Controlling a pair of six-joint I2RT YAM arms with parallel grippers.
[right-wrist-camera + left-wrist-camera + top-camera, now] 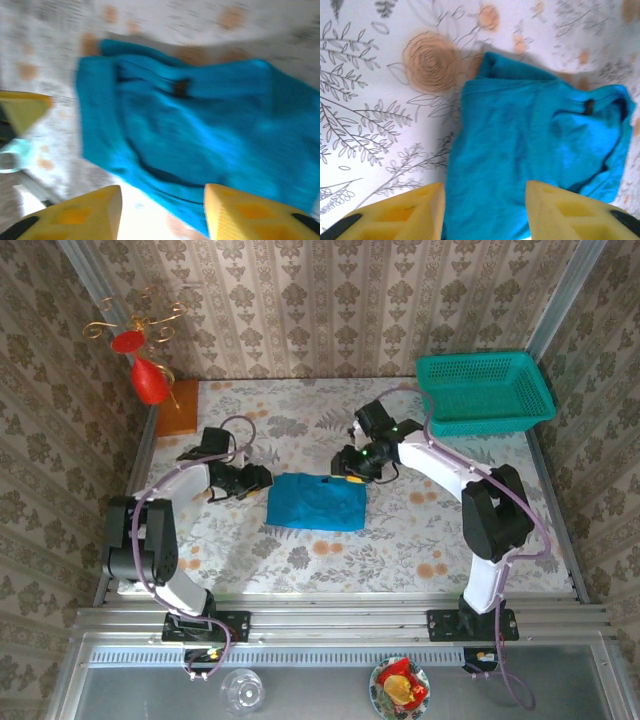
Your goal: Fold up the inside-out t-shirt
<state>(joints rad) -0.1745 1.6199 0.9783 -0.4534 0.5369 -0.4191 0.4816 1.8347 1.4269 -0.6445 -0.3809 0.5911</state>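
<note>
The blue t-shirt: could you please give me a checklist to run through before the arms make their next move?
1. Left gripper open, nothing clamped: ok; the cloth lies loose below the spread fingers.
2. Right gripper open, nothing clamped: ok.
3. T-shirt lying as a compact rectangle on the table: ok.
4. Fold edges even: cannot tell; the layers near the collar look loose, and the wrist views are blurred.
5. Teal basket apart from the shirt: ok; it sits at the far right corner.
</note>
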